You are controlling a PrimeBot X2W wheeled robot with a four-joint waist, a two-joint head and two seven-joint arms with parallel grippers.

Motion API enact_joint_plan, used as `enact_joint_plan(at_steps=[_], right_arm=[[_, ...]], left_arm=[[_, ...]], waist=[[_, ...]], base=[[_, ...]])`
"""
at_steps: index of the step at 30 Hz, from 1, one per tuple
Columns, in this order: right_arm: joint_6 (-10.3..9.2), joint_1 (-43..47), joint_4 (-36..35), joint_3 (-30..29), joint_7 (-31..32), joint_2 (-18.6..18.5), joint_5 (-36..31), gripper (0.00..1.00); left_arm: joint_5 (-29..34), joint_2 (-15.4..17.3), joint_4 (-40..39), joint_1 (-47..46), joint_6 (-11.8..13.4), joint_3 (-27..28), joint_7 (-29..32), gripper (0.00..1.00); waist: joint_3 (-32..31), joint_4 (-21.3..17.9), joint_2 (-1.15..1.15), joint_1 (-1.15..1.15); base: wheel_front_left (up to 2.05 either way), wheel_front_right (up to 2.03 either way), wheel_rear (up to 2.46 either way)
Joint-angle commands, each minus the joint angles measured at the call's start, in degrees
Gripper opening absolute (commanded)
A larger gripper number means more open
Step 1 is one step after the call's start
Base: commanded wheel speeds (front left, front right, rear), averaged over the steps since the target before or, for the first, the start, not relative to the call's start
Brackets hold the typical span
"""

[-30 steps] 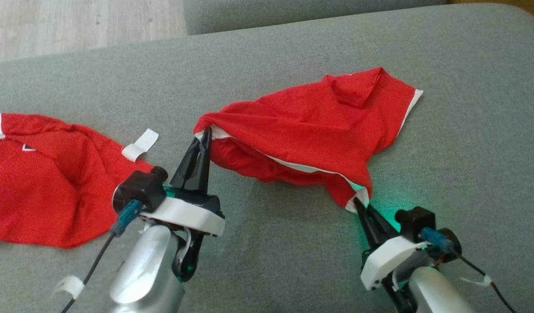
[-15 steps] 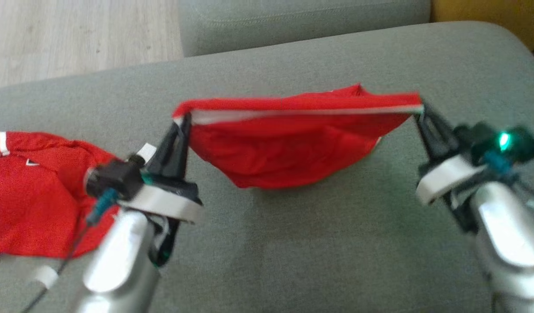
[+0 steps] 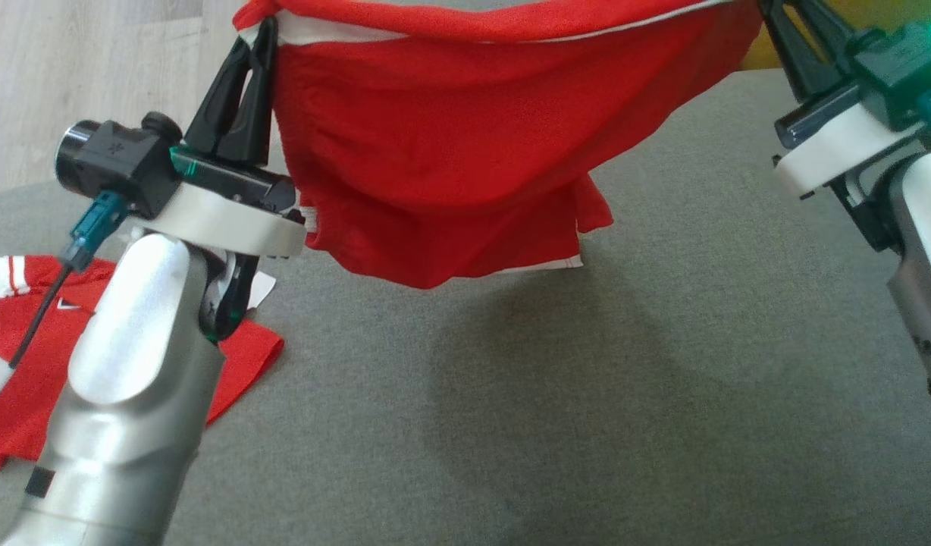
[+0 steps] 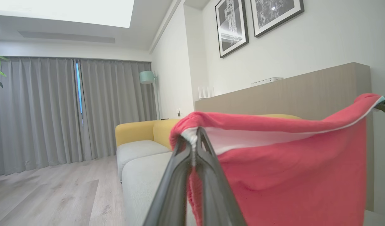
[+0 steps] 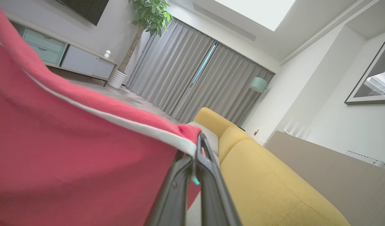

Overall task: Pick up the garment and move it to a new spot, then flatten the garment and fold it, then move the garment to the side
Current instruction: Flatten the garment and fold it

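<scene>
The garment (image 3: 443, 144) is red with a white trimmed edge, and it hangs in the air above the grey cushion (image 3: 587, 394), stretched between both grippers. My left gripper (image 3: 262, 30) is shut on its upper left corner; the left wrist view shows that gripper (image 4: 195, 139) pinching the white hem of the garment (image 4: 289, 169). At the top right my right gripper (image 3: 765, 9) is shut on the other corner, and in its own wrist view the right gripper (image 5: 199, 142) clamps the garment (image 5: 70, 141) at the trim. The lower edge droops free, clear of the cushion.
A second red and white garment (image 3: 26, 364) lies on the cushion at the lower left, partly behind my left forearm. Wooden floor (image 3: 71, 76) shows beyond the cushion's far left edge. A yellow sofa (image 5: 258, 175) stands behind the garment.
Both grippers have lifted the garment off the cushion and pulled its top edge taut between them. The head camera has also shifted, so the whole scene sits differently.
</scene>
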Motion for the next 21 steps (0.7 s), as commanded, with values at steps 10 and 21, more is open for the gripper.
enact_joint_plan(at_steps=[10,21], right_arm=[[0.26,3.7,-5.9,-0.4,0.4,-4.7,3.3,0.00],[0.26,16.6,-27.7,-11.3,9.4,-6.6,2.6,0.00]], left_arm=[[-0.3,4.5,-8.8,3.0,1.1,2.0,1.6,0.00],[-1.7,9.2,-31.4,14.0,5.5,4.0,9.5,0.00]], waist=[[-2.0,-0.7,0.00,0.00],[-3.1,-1.6,0.00,0.00]], base=[[0.00,0.00,0.00],[0.00,0.00,0.00]])
